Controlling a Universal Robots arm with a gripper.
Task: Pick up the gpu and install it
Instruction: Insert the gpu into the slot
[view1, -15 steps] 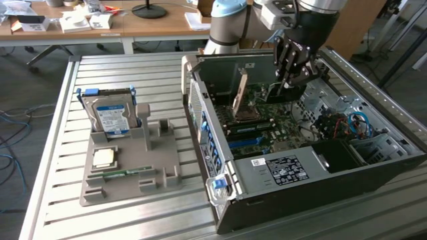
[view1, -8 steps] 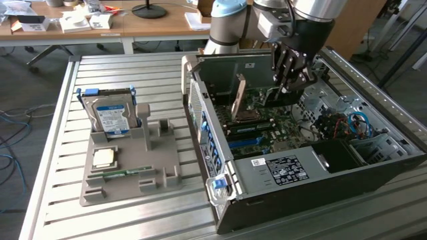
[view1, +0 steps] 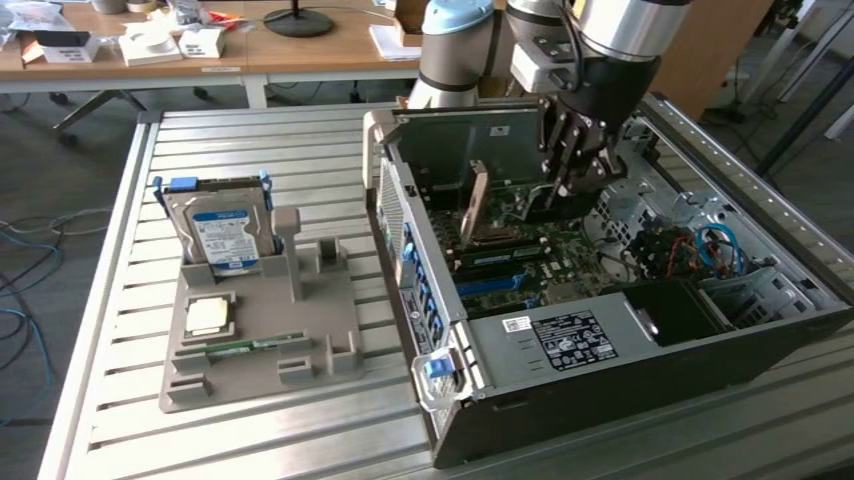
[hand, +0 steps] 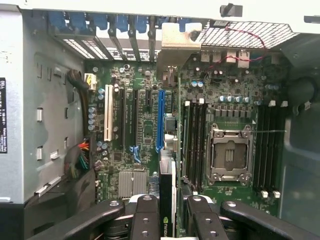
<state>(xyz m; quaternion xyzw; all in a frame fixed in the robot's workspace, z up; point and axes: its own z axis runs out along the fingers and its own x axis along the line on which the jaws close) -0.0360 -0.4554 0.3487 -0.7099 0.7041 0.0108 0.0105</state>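
Now we see the gripper (view1: 577, 182) inside the open computer case (view1: 641, 385), which lies on its side on the slatted metal table (view1: 107, 440). From the wrist view, its two black fingers (hand: 145, 215) press from both sides on the gpu (hand: 166, 197), so the pincer is pinching the card. We look at the gpu edge-on there: a thin dark card with a green logo on its edge, and its tan bracket (hand: 175, 42) is close to the row of rear openings of the case. The card stands upright over the motherboard (hand: 145, 135), just beside the long blue slot (hand: 160, 117), between it and the black memory slots (hand: 195, 140). Whether its edge already touches a slot, we cannot tell. The bare processor socket (hand: 227, 152) is beyond these memory slots. On the exterior view's left, well apart from the case, a gray holder (view1: 320, 350) carries the blue-labelled hard drive (view1: 224, 235) standing upright, a small square chip (view1: 207, 316) and a narrow green memory stick (view1: 243, 347).
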